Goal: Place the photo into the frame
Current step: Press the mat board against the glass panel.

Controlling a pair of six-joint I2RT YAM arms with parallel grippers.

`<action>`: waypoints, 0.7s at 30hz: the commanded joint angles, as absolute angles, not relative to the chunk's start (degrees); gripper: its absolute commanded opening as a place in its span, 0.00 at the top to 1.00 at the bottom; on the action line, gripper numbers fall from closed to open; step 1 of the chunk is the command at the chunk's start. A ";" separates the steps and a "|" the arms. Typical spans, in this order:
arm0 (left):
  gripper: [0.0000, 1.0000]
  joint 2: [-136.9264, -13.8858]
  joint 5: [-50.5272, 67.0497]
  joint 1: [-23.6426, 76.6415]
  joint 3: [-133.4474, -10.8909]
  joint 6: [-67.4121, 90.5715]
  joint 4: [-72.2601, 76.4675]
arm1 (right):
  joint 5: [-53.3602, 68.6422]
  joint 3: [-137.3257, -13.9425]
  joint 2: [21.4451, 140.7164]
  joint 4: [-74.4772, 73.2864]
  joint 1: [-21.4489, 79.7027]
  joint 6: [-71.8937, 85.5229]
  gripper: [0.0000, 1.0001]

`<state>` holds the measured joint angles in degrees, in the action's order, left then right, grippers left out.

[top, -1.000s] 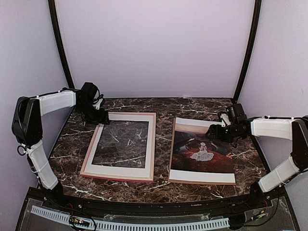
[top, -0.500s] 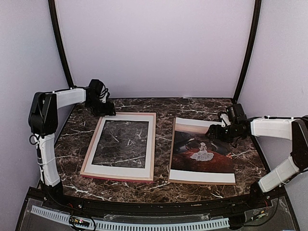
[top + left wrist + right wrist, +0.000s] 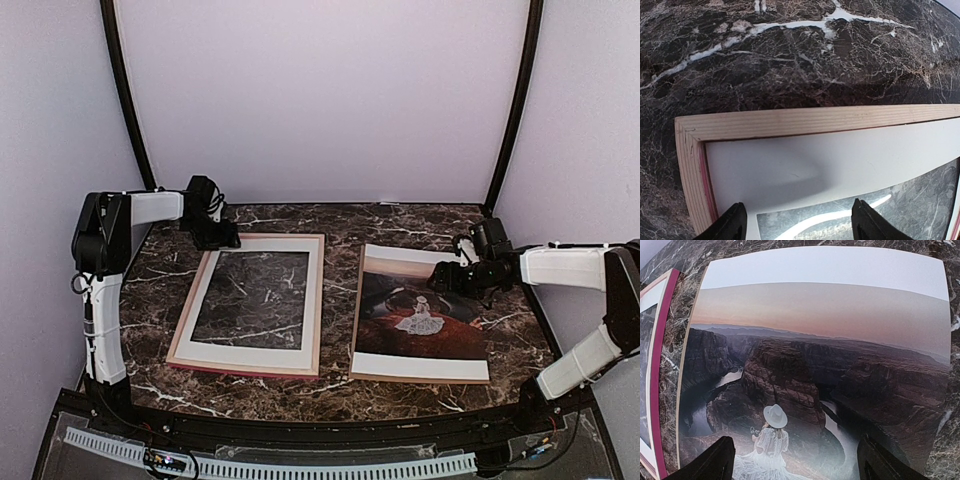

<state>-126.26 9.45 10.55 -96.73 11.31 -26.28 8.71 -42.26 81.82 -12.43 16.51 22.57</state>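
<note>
Stock as I see it from my station:

1. Large rectangular print [image 3: 420, 315]: white-dressed, hatted figure on dark red canyon ground, pale pinkish sky, white borders. It lies flat and face up, right of centre in the overhead view, and is not yet in the frame. A thin strip of marble separates the two.
2. Rectangular frame of thin pink wooden moulding [image 3: 319, 300], left of centre and lying flat. A white mat with a cut-out window [image 3: 255, 355] sits inside it, and marble pattern shows through the window.
3. Left gripper [image 3: 222, 238], at the frame's upper left corner. Its jaws are spread with nothing between them. I judge it is stationed there to deal with the mat or steady the frame.
4. Right gripper [image 3: 440, 275], over the print's upper right part. It is released wide and grasps nothing. I judge it is poised to take the print.
5. Dark veined marble tabletop [image 3: 400, 225], which bears everything listed.
</note>
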 commanded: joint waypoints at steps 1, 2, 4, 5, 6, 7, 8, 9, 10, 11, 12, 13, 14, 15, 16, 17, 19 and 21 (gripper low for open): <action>0.25 -126.30 10.04 10.55 -96.31 11.96 -25.93 | 7.35 -41.79 81.66 -11.27 17.05 22.59 0.14; 0.25 -126.30 9.89 10.55 -96.32 11.95 -26.10 | 7.11 -41.83 81.61 -11.37 17.05 22.59 0.14; 0.25 -125.93 9.86 10.55 -96.59 11.95 -26.71 | 6.22 -41.92 81.48 -11.84 17.05 22.53 0.14; 0.25 -125.30 9.90 10.55 -96.61 12.02 -26.74 | 5.27 -41.92 81.33 -12.00 17.05 22.53 0.14; 0.25 -124.92 10.14 10.55 -96.56 12.10 -26.68 | 4.44 -41.86 81.17 -12.36 16.95 22.58 0.14; 0.25 -123.98 10.42 10.55 -96.47 12.16 -26.53 | 3.72 -41.79 80.94 -12.63 16.76 22.59 0.13; 0.25 -123.42 10.57 10.55 -96.44 12.20 -26.49 | 3.06 -41.69 80.62 -12.75 16.52 22.59 0.13; 0.25 -122.24 11.06 10.55 -96.31 12.21 -26.29 | 2.48 -41.59 80.37 -13.00 16.15 22.63 0.12; 0.25 -121.54 11.37 10.59 -96.23 12.35 -26.20 | 1.72 -41.50 80.16 -13.26 15.84 22.74 0.11; 0.25 -120.06 11.98 10.61 -95.89 12.37 -25.84 | 1.15 -41.38 79.83 -13.49 15.30 22.76 0.11; 0.25 -119.27 12.45 10.67 -95.62 12.54 -25.58 | 0.74 -41.21 79.65 -13.54 14.61 22.84 0.10; 0.25 -117.60 13.53 10.75 -94.83 12.69 -24.76 | 0.43 -40.96 79.52 -13.73 13.47 22.97 0.10; 0.25 -116.72 14.10 10.83 -94.31 13.02 -24.33 | 0.30 -40.73 79.46 -13.77 12.32 23.06 0.10; 0.25 -114.89 15.24 11.10 -93.21 13.19 -23.33 | 0.27 -40.37 79.31 -13.74 11.19 23.17 0.10; 0.25 -114.05 15.66 11.26 -92.61 13.49 -22.92 | 0.28 -39.94 79.23 -13.59 10.03 23.31 0.10; 0.25 -112.29 16.33 11.76 -91.42 13.60 -22.16 | 0.27 -39.58 79.27 -13.53 8.88 23.41 0.10; 0.25 -109.97 16.89 12.74 -89.73 13.96 -21.40 | 0.48 -38.71 79.31 -13.13 6.98 23.60 0.09; 0.25 -107.72 17.26 14.02 -88.07 14.27 -20.91 | 0.68 -38.00 79.78 -12.73 5.44 23.70 0.09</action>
